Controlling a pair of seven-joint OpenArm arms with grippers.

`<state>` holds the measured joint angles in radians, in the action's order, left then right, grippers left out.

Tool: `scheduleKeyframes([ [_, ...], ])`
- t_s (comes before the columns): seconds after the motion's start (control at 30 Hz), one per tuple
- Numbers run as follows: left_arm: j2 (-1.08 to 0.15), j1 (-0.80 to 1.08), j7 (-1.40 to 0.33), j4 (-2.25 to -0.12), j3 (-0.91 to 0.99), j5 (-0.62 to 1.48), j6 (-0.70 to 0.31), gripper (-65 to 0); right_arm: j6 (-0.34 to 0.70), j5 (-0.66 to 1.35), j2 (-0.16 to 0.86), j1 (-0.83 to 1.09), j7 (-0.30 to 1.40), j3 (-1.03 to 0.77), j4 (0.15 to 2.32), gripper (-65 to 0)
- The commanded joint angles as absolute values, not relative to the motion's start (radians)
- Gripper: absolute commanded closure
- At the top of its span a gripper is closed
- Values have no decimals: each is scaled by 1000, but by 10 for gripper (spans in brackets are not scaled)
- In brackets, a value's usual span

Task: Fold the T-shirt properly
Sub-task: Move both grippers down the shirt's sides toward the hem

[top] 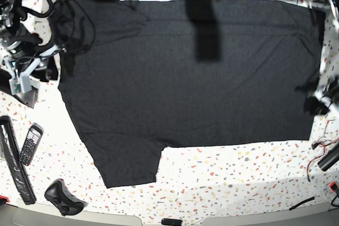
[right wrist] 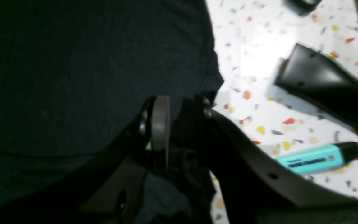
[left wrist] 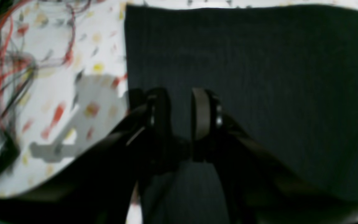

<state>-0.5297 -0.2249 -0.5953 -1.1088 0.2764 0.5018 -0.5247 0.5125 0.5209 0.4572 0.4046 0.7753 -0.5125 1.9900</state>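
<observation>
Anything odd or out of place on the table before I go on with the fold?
Yes. Loose clutter sits beside the T-shirt: a turquoise highlighter near the right gripper, plus a phone and game controller. The shirt itself lies flat, undamaged.

T-shirt (top: 185, 72) lies flat on table (top: 228, 183).

Only one item carries print: the turquoise highlighter (right wrist: 317, 158) lying on the speckled surface (right wrist: 259, 62) in the right wrist view. It has a dark line of lettering along the barrel, probably a brand name, but motion blur leaves it unreadable. The phone handset (top: 30, 144) in the base view shows a keypad, digits too small to resolve. No legible text, labels or numbers anywhere else in the three views.
</observation>
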Motion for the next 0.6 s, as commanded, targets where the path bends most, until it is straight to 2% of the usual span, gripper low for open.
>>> scheduleKeyframes([
  [0.0, -551, -297, -560, -1065, 255, 495, -524, -142, 516, 524, 473, 399, 761, -516, 2003, -138],
  [0.3, -552, -742, -368, -441, 108, 299, -521, -142, 516, 524, 474, 400, 843, -516, 2003, -138],
  [0.43, -549, -813, -312, -302, 108, 263, -521, -142, 516, 524, 474, 400, 855, -516, 2003, -138],
  [0.57, -544, -802, -273, -247, 108, 204, -514, -142, 516, 524, 474, 400, 881, -516, 2003, -138],
])
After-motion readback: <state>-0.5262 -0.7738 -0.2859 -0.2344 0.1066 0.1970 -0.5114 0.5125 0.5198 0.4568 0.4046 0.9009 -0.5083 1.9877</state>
